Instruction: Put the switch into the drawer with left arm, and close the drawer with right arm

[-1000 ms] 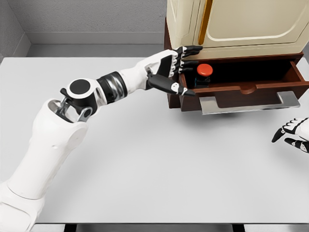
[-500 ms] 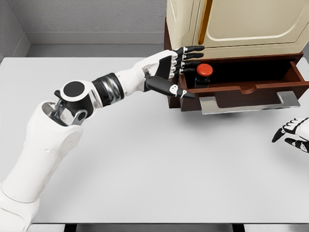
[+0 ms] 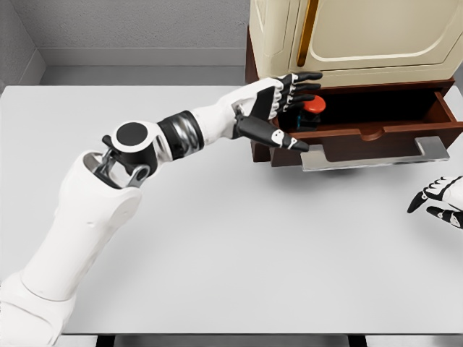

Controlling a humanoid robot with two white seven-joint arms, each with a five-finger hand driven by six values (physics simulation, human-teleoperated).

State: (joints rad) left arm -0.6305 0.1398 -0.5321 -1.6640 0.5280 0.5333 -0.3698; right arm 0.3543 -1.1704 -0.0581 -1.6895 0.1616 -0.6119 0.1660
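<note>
We note switch (image 3: 312, 107) in open drawer (image 3: 376, 132) | left robot hand (image 3: 283, 108) fingers spread, released, beside switch | right robot hand (image 3: 440, 201) resting on worktop (image 3: 253, 246), fingers relaxed

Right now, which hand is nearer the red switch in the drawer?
Left. The left hand is spread at the drawer opening, right beside the switch; the right hand rests on the table, well below it.

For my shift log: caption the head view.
Left robot hand open beside red-capped switch inside open brown wooden drawer.
</note>
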